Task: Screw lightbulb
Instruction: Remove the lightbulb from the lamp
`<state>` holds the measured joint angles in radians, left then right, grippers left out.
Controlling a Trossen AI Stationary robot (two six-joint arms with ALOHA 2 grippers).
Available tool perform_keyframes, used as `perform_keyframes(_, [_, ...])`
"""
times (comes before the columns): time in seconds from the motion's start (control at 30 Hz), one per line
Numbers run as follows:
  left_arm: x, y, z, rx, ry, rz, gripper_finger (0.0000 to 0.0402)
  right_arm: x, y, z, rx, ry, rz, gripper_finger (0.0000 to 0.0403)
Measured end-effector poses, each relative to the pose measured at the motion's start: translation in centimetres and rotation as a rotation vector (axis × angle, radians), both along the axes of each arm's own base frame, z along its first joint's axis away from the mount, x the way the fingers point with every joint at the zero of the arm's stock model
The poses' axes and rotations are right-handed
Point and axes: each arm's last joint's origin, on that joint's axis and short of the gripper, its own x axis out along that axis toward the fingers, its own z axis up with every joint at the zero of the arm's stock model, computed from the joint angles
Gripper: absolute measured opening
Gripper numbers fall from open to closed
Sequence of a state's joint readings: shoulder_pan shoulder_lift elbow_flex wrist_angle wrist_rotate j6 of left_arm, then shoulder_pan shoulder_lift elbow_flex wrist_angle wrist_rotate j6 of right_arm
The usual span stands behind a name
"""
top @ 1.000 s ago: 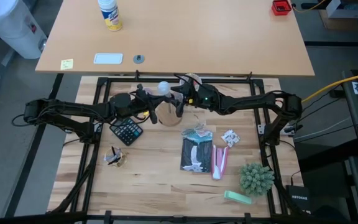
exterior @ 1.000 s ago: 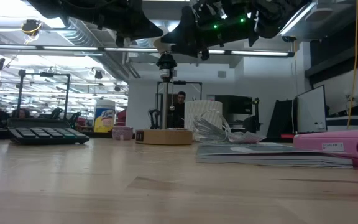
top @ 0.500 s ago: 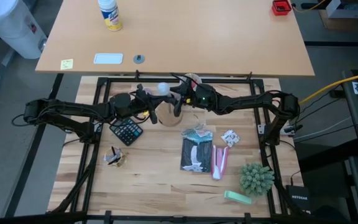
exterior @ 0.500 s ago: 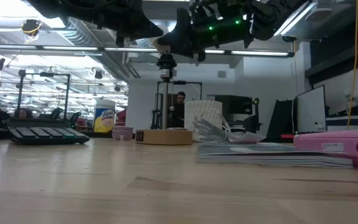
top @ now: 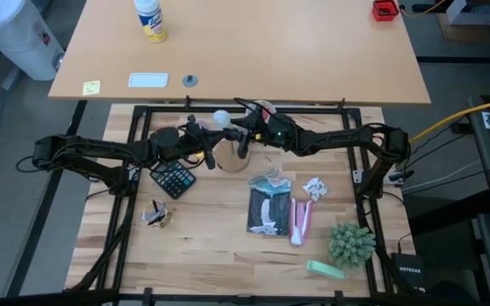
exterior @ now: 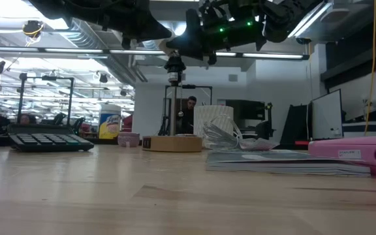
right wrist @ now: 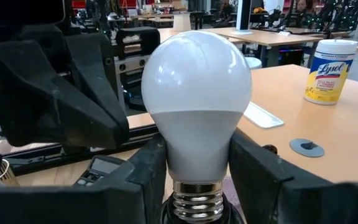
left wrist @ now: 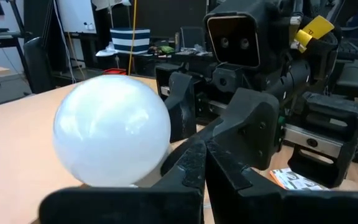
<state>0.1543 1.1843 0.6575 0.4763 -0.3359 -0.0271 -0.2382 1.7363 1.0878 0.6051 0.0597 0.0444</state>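
The white frosted lightbulb (right wrist: 196, 81) stands upright between the fingers of my right gripper (right wrist: 197, 171), above the round wooden disc stand (top: 228, 160) and its black socket post (exterior: 173, 98). Its silvery screw base (right wrist: 197, 204) points down. The bulb also shows in the high view (top: 221, 118) and the left wrist view (left wrist: 110, 127). My right gripper (top: 243, 136) reaches in from the table's right. My left gripper (top: 204, 143) is close beside the bulb on its left, above the stand. What it touches is hidden. My right gripper pinches the bulb's narrow neck (right wrist: 166, 163), just above the screw base, between its two fingers, one on each side. The fingers come in about level from the table's right. The bulb sits upright, globe up, its base at the top of the socket post.
A calculator (top: 173, 179) lies left of the stand. A white cup (exterior: 214, 124) stands just behind the stand. Dark packets (top: 270, 208), a pink box (top: 302, 219) and a green plant (top: 350, 244) lie nearer the front right.
My right gripper has shifted a little toward the table's left with the bulb still between its fingers. The bulb stays upright over the stand.
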Motion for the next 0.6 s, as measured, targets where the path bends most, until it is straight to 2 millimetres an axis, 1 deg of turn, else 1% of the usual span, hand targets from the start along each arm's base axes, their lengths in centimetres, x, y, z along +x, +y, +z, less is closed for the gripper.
perform_keyframes(0.3, [0.0,0.0,0.8,0.025,-0.074,0.0,0.0001,0.0,0.0,0.0,0.0,0.0,0.0,0.016])
perform_keyframes(0.5, [-0.4,-0.3,2.2,0.093,-0.164,-0.006,0.0001,0.0,0.0,0.2,-0.005,-0.019,0.0,0.016])
perform_keyframes(0.6, [-0.9,-0.4,2.8,0.112,-0.178,-0.006,0.0001,0.0,0.0,0.4,-0.009,-0.035,0.0,0.0161])
